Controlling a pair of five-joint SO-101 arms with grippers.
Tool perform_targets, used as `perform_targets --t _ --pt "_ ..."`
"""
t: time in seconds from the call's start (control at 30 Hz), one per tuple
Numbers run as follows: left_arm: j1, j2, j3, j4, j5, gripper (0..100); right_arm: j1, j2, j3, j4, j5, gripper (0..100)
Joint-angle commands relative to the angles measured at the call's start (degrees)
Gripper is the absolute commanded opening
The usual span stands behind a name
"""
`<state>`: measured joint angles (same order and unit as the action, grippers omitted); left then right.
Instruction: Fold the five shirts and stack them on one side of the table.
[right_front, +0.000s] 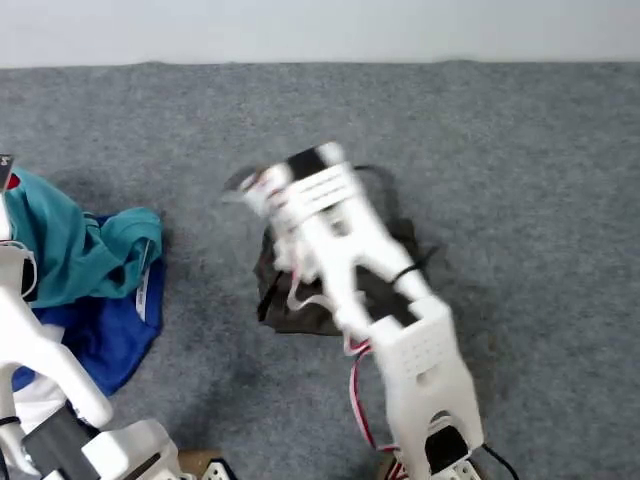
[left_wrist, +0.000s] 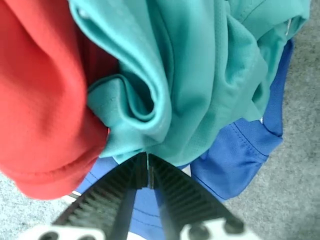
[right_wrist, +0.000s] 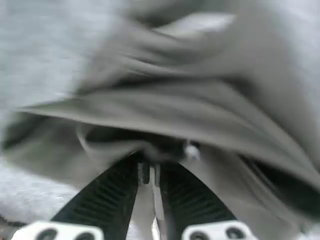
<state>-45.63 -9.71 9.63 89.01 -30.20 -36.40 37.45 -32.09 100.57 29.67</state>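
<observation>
Right wrist view, right claw (right_wrist: 149, 169) clamped on dark shirt (right_wrist: 200, 110), left claw (left_wrist: 148, 165) shut and empty at teal shirt (left_wrist: 200, 75) edge

Teal mesh shirt (left_wrist: 200, 75): crumpled, deep folds, lowest fold touching tips of your left gripper (left_wrist: 148, 167). Red knit shirt (left_wrist: 40, 100): bunched, pressed against teal one, beside tips. Royal-blue mesh shirt (left_wrist: 235, 165): under both, spreading beneath jaws. Dark olive-grey shirt (right_wrist: 200, 115): rumpled heap, folds over tips of your right gripper (right_wrist: 150, 170).
</observation>
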Motion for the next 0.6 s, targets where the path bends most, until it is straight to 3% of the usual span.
perform_targets --t 0.0,0.17,0.37,0.57 --pt "0.4 -2.7 -0.9 -1.2 0.5 2 -8.5 -9.5 2.9 2.5 -0.8 2.9" --pt "0.4 -2.8 -0.9 -1.2 0.5 2 -10.2 -19.6 6.2 2.5 -0.8 2.9" --pt "0.4 -2.8 -0.9 -1.2 0.5 2 -0.2 -25.8 6.1 2.2 3.3 3.0" --pt "0.4 -2.8 -0.9 -1.7 2.0 2 9.5 -18.9 6.1 -5.0 4.9 3.0"
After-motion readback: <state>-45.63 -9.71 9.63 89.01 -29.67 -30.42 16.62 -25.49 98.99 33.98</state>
